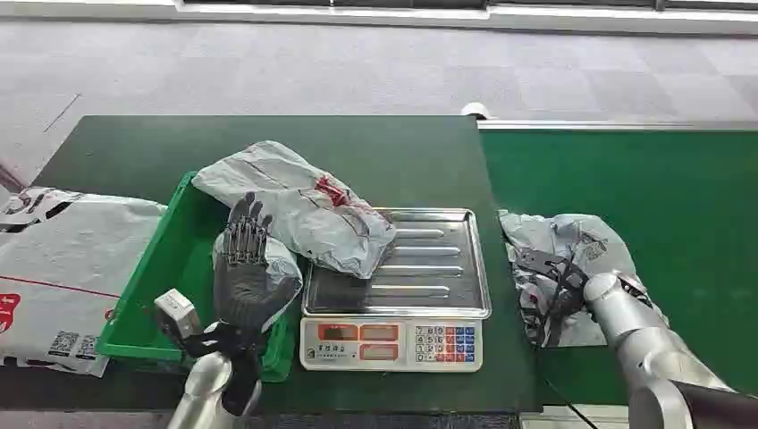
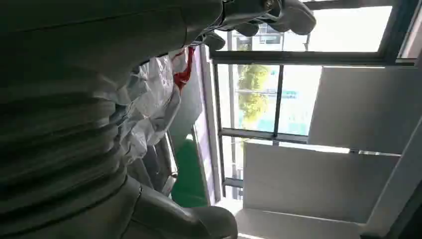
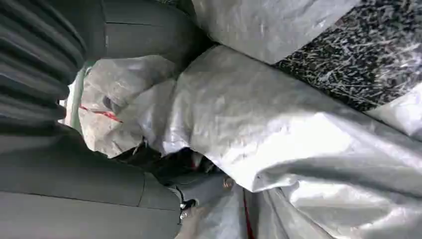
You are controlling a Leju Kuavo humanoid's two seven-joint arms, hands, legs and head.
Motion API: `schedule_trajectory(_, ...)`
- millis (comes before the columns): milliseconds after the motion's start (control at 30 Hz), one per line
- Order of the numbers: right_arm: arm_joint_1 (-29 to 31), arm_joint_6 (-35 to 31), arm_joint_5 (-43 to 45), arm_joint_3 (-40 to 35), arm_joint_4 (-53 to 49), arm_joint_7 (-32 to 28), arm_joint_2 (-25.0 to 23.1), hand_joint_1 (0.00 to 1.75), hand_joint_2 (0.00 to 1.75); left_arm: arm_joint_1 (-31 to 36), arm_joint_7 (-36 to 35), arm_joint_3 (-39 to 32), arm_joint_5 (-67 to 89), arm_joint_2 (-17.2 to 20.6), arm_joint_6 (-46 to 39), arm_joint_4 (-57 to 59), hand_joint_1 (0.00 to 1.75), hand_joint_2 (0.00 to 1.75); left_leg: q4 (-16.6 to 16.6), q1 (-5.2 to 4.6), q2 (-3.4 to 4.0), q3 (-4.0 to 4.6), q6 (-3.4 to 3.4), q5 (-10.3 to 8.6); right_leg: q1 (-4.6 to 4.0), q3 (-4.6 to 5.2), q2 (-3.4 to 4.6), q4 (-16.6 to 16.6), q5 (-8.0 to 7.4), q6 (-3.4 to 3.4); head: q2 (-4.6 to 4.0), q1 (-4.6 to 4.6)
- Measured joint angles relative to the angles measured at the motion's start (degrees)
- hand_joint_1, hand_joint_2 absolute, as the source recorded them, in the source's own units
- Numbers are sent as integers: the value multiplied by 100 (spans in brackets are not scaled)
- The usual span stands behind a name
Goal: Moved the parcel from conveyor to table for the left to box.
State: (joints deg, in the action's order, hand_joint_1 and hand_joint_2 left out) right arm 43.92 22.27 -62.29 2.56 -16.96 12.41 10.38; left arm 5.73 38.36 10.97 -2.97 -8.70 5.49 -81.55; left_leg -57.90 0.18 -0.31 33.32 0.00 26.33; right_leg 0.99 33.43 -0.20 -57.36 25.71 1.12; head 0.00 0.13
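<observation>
My right hand (image 1: 556, 290) grasps crinkly grey poly parcel (image 1: 572, 255) right of frame; left hand (image 1: 243, 268) released, fingers straight over green bin (image 1: 170, 268).

up close we see our right hand (image 3: 99, 149), its grey ribbed cover and thick thumb pressed against a crumpled grey plastic parcel (image 3: 298, 149). the wrinkled film bulges past the fingers (image 3: 199, 189), with thin red marks on it. a dark speckled surface (image 3: 358, 55) lies beside the parcel.

grey parcel (image 1: 565, 259) red-marked, green bin (image 1: 170, 277), silver scale (image 1: 398, 295), green conveyor (image 1: 661, 188)
</observation>
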Motion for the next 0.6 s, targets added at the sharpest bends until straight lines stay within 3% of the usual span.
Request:
schedule_trajectory(67, -10, -2, 0, 0, 4, -17, 2, 175, 175, -4, 0, 0, 0, 0, 0, -11, 0, 175, 0, 1, 0, 1, 0, 0, 0, 1, 0, 0, 1, -1, 0, 0)
schedule_trajectory(100, -17, -7, 0, 0, 7, -17, 2, 175, 0, -9, 2, 0, 0, 0, 0, -11, 0, 175, 1, 1, 0, 2, 0, 0, 0, 2, 0, 0, 1, -1, 0, 0)
schedule_trajectory(600, -147, -514, 402, 103, 28, -505, 31, 175, 0, -173, 5, 0, -9, 11, -26, -181, 0, 175, 1, 0, 5, 12, 0, 1, 1, 13, 7, 0, 0, 0, 0, 0)
